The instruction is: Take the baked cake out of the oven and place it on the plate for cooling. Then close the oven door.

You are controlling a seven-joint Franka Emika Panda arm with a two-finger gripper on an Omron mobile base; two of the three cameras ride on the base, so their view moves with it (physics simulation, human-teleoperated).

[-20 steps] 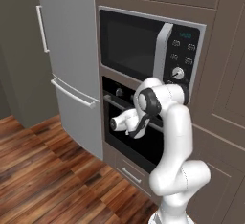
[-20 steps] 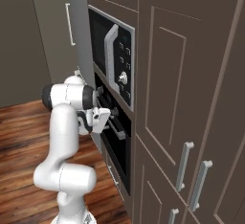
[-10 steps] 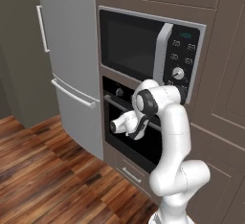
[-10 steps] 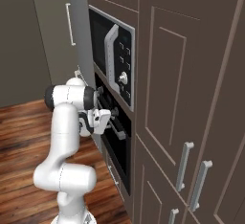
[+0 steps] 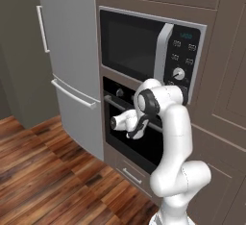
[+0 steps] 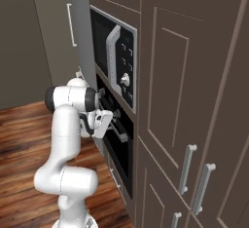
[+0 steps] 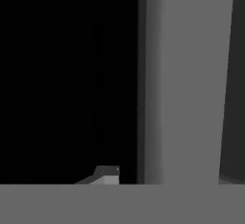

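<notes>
The black oven [image 5: 116, 92] sits under the microwave, and its oven door [image 5: 119, 135] is closed. A silver bar handle [image 5: 116, 105] runs across the top of the door. My gripper [image 5: 140, 125] is pressed up to this handle near its left half, also visible from the side as gripper [image 6: 111, 120] at handle [image 6: 121, 136]. In the hand view the handle [image 7: 186, 84] is a broad grey bar against the black glass. One fingertip [image 7: 107, 174] stands just left of it with a narrow gap, so the jaws straddle the bar. The cake and the plate are out of view.
A silver-framed microwave [image 5: 139, 51] with a keypad is directly above the oven. A tall grey fridge [image 5: 72, 60] stands to the left. Brown cabinet doors [image 6: 194, 100] fill the wall on the right, a drawer [image 5: 130, 175] lies below the oven, and the floor [image 5: 43, 181] is wood.
The arm has crept slightly toward the oven door, and the jaws have narrowed around the handle. The door has not moved.
</notes>
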